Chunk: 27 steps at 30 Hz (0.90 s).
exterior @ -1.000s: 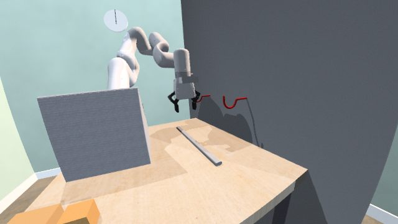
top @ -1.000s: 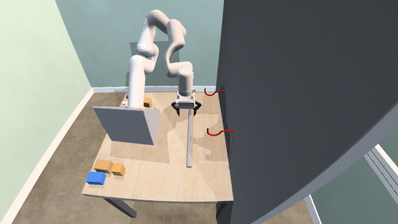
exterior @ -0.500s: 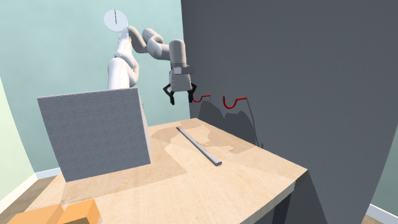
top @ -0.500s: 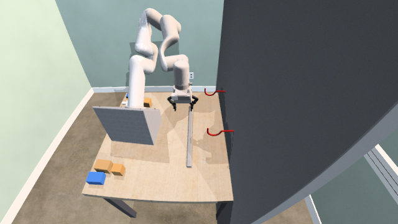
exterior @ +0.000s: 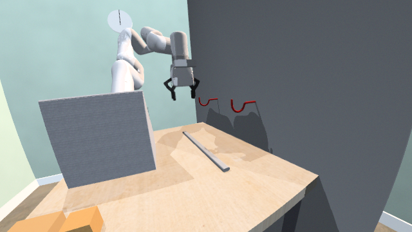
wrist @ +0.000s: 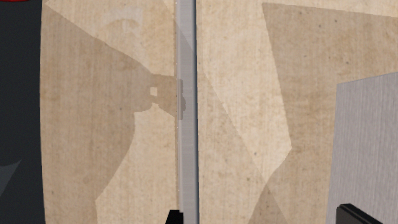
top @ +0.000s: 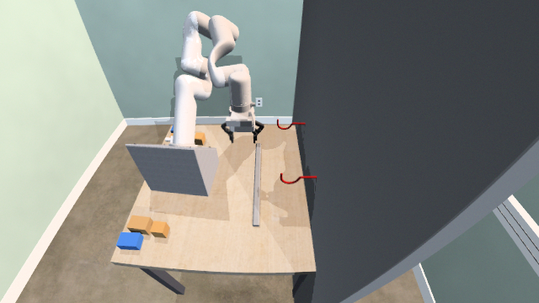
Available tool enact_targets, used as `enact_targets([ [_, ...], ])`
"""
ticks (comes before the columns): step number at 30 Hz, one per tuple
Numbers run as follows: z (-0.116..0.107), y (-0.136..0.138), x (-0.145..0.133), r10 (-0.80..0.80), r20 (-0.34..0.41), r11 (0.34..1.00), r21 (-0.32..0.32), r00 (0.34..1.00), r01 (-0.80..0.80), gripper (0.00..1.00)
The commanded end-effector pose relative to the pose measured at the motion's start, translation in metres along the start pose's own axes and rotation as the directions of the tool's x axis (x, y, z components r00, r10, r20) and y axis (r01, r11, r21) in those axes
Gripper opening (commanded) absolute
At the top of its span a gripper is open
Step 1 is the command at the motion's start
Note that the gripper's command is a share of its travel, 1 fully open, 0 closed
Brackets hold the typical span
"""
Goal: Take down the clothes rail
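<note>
The grey clothes rail (top: 256, 185) (exterior: 206, 151) (wrist: 187, 125) lies flat on the wooden counter (top: 219, 252) (exterior: 209, 196), about parallel to the dark wall (top: 400, 126) (exterior: 290, 80) and a short way out from it. The two red wall hooks are empty: one hook (top: 287, 124) (exterior: 206, 101) at the far end, the other hook (top: 295, 179) (exterior: 239, 106) nearer. My gripper (top: 242, 135) (exterior: 182, 93) is open and empty. It hangs high above the rail's far end. In the wrist view only the fingertips show at the bottom edge.
A grey slanted panel (top: 174, 168) (exterior: 96, 135) (wrist: 367, 150) stands on the counter left of the rail. Two orange blocks (top: 148, 225) (exterior: 64, 220) and a blue block (top: 130, 241) lie near the front left corner. Another orange block (top: 200, 137) sits by the arm's base.
</note>
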<state>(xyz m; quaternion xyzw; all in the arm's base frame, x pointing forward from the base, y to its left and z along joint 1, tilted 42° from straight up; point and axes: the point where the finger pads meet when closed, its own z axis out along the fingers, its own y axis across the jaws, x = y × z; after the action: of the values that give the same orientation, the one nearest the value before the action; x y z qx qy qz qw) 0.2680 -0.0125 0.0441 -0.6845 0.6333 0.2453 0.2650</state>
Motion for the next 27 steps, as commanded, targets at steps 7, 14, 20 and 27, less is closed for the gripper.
enact_targets([
  [7,-0.027,0.011,0.0,-0.002,-0.001,1.0,0.002,1.0,0.002,1.0],
  [14,-0.049,0.02,0.0,-0.001,-0.001,1.0,0.002,1.0,0.001,1.0],
  [20,-0.067,0.029,0.0,-0.001,-0.002,1.0,0.002,1.0,0.001,1.0],
  [27,-0.082,0.036,0.0,-0.001,-0.002,1.0,0.002,1.0,0.001,1.0],
])
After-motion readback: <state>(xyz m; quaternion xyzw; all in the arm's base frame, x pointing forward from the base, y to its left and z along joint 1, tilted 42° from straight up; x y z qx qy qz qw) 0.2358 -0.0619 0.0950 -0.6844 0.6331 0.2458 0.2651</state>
